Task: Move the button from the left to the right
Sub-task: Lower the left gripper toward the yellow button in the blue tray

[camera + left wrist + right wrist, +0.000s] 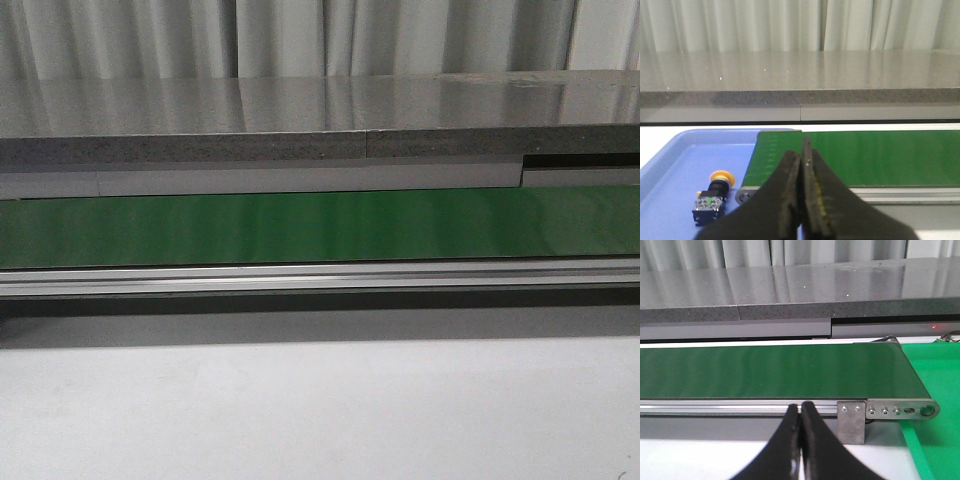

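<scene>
Button lies on its side in the blue tray beside the green belt's left end, untouched. Both claws, left and right, are closed and empty, apparently waiting to start.

Even, soft light w/ glare streaks on the green belt; near fingers blurred.
</scene>
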### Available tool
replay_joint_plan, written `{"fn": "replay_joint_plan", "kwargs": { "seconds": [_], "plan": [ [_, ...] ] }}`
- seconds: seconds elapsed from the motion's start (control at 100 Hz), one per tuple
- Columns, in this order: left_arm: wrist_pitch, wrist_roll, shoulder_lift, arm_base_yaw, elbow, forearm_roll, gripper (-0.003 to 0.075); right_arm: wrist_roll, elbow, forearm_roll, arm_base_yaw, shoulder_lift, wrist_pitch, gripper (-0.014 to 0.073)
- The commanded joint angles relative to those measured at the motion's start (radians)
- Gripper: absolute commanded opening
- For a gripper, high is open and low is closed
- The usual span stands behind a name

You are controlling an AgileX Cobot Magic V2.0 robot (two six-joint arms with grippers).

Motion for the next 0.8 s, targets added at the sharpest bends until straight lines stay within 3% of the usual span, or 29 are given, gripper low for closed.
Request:
{"fn": "replay_joint_plan", "kwargs": {
  "seconds": [0.0,0.29,0.79],
  "plan": [
    [-0.045,-0.012,0.050,0.002,-0.075,-0.057,-0.0021,-0.002,-0.016,0.000,-0.005,-0.019,-0.085,-0.0067],
    [0.062,-0.012,0.303,0.002,-0.347,-0.085,-0.0021,-0.002,-0.016,0.000,-0.005,-0.019,-0.085,-0.0067],
    [0.638,-0.012,0.758,0.002,-0.837,-0.085,-0.0021,-0.002,-0.016,0.000,-0.005,-0.019,-0.085,-0.0067]
  ]
}}
